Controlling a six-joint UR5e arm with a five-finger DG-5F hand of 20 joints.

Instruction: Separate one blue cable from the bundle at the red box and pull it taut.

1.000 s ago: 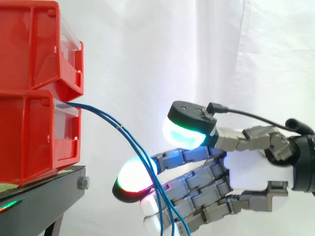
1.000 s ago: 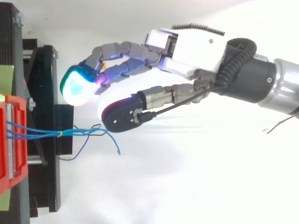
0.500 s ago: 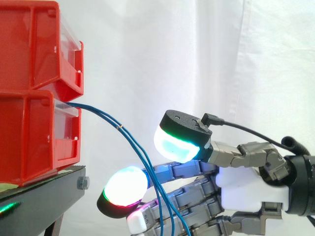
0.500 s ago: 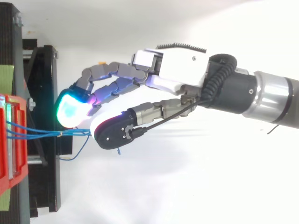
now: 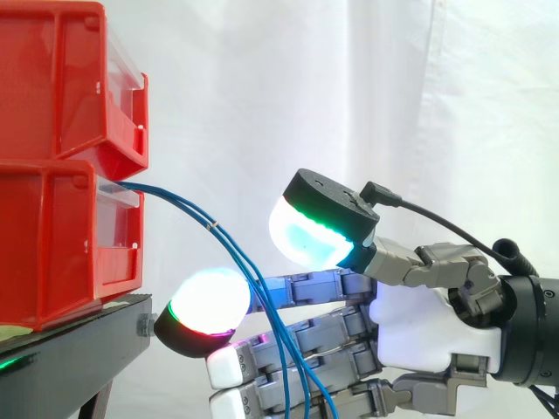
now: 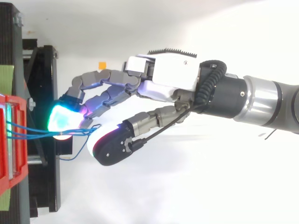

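We are looking at bright, even light spreading over the white curtain (image 5: 437,87), whose folds are casting only faint grey streaks. From above, the white ground (image 6: 196,186) is glaring almost blank on the right. The hand's (image 6: 163,77) fingertips (image 5: 203,298) are glowing hard enough to burn out to white, and a green glint is lying on the black stand (image 5: 79,336) at the left.

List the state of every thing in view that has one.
blue cables, bundled, slack, drooping from the lower red bin.
hand, open; fingers bent at the cables, gripping nothing.
lower red bin, upright on the black stand.
upper red bin, stacked on the lower one.
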